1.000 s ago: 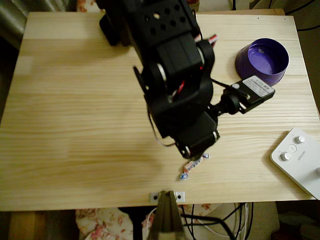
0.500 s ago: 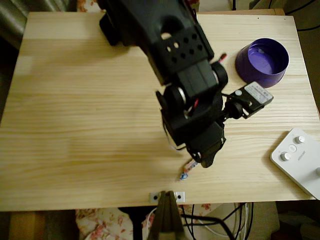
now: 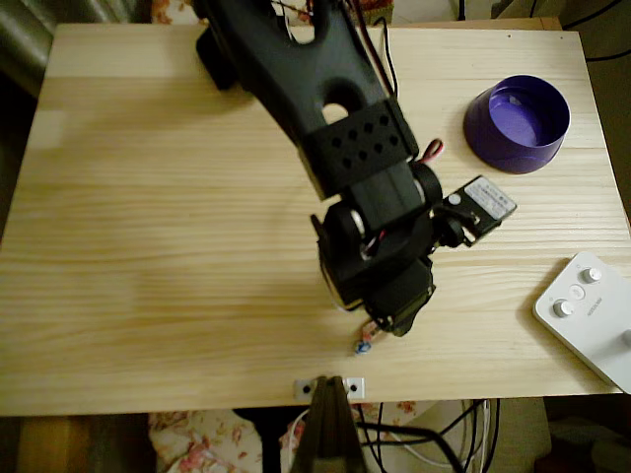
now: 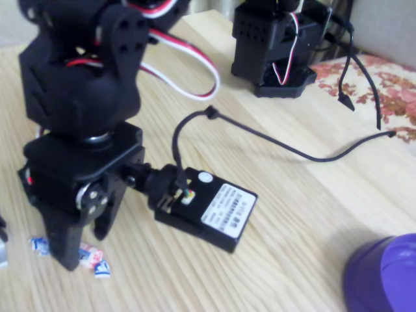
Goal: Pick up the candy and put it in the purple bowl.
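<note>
Counter: a pale wooden counter [image 3: 158, 246] with visible grain was seen from above, carrying everything in the scene.
Arm: a black, jointed robot arm [image 3: 335, 128] was stretched from the far edge toward the near edge in the overhead view, with red and white wires looped at its joints.
Pincer: the black two-finger pincer [image 4: 81, 250] was pointed down at the counter, its fingers parted a little and set astride the sweet — whether the sweet was actually pinched could not be told.
Candy: the tiny wrapped candy [image 4: 92, 258], pinkish-red and white with bluish-silver twisted ends, was lying on the counter near its front edge, right at the fingertips; in the overhead view only one end [image 3: 363, 346] was left uncovered by the pincer.
Bowl: the round, deep purple plastic bowl [image 3: 519, 122] was standing near the right far corner in the overhead view — well apart from the candy.
Other: a white box with round knobs [image 3: 590, 317] was lying at the right edge.
</note>
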Motion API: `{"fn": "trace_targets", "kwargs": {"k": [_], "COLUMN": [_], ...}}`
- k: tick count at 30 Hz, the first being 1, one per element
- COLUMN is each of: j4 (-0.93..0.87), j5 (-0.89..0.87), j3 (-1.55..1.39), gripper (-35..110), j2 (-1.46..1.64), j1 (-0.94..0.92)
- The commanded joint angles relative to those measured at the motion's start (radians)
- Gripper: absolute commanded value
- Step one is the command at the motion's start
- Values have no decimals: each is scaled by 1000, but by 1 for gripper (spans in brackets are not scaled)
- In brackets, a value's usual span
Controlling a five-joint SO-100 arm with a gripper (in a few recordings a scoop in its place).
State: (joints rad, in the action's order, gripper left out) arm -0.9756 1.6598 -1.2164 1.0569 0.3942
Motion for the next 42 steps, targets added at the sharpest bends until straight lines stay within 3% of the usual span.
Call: {"fn": "trace_targets", "kwargs": {"k": [1, 8, 18, 24, 31, 42], "j4": [-18, -20, -71, -91, -86, -268], "j5": [26, 17, 9, -92, -290, -322], "j3": [98, 149, 143, 129, -14, -397], "gripper": [17, 5, 1, 0, 0, 0], "j2": [12, -40, -34, 21, 227, 719], "j1": [-31, -38, -31, -31, -57, 15]}}
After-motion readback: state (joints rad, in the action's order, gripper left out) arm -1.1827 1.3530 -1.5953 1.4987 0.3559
